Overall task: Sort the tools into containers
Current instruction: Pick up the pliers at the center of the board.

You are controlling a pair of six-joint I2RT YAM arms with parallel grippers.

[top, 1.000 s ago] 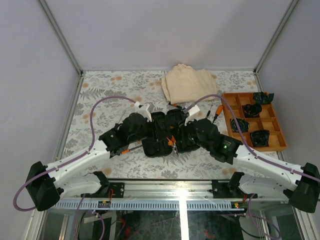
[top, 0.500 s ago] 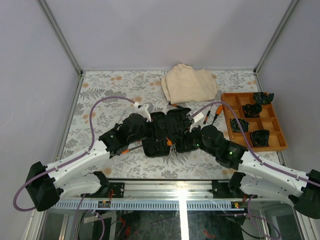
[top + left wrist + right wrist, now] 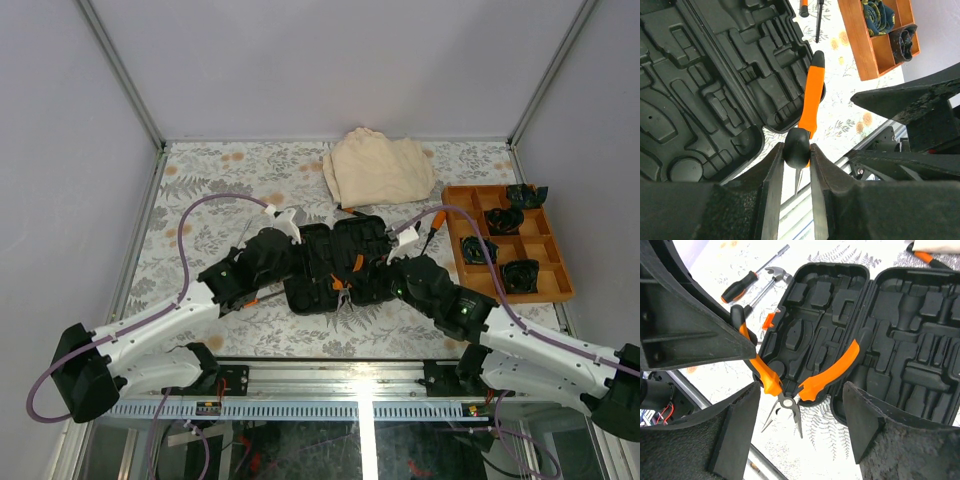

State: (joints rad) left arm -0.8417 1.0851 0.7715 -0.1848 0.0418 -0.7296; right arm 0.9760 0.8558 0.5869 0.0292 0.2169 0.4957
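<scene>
Backing away from the pliers (image 3: 832,372)

The right gripper (image 3: 800,410), jaws spread and empty, has drawn back toward 4 o'clock from the tool case (image 3: 890,330); the left gripper (image 3: 797,150) pinches one handle tip at its 6 o'clock rim, not yet slotted.

The left arm (image 3: 150,330) and right arm (image 3: 545,350) have white link shells and black joint housings. A purple cable (image 3: 186,262) follows each arm. The left gripper (image 3: 796,162) has matte black fingers (image 3: 767,195).
</scene>
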